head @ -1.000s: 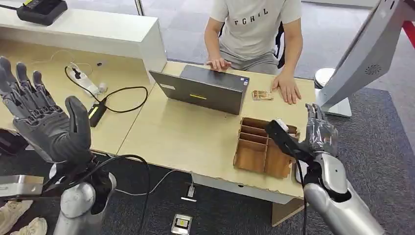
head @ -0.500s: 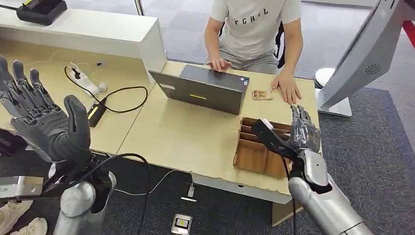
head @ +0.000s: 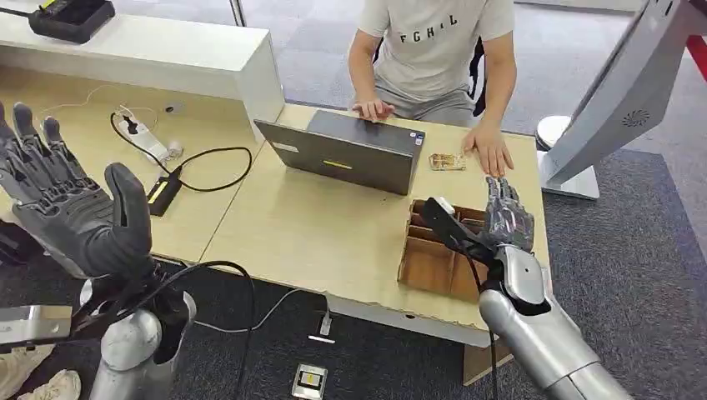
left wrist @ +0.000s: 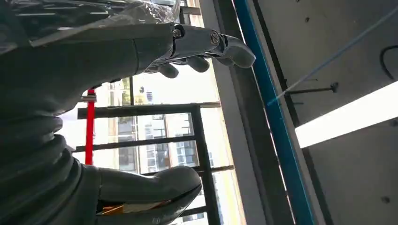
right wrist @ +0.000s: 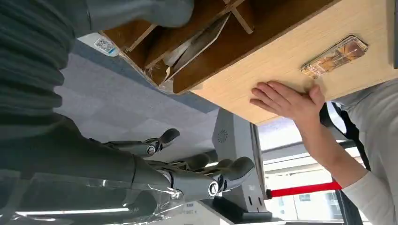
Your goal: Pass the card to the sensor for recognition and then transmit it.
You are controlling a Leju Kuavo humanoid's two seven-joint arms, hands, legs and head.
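Reaching over the wooden card organizer (head: 442,250) at the near right of the bench (head: 317,233), I have my right hand (head: 500,223) above its far compartments with the fingers spread and nothing in them. In the right wrist view a thin card (right wrist: 197,44) leans on a divider inside the organizer, just beside the thumb (right wrist: 141,11) and untouched as far as I can tell. My left hand (head: 71,208) is raised at the near left, well apart from the bench, fingers pointing up and apart and holding nothing.

I judge the step in hand to be the pick-up: the card has not yet left its slot, so neither the sensor pass nor the hand-over has begun. The next move calls for me to lower the right hand, bring thumb and fingers onto the card's free edge and lift it straight out without catching the dividers. After that I would carry it right toward the white standing terminal (head: 617,100) at the far right, which I take to be the sensor, though I cannot confirm that.

A person's hand (head: 492,152) lies flat on the bench just beyond the organizer, beside a small clear-cased item (head: 447,162) and an open laptop (head: 350,150); I should keep clear of that hand
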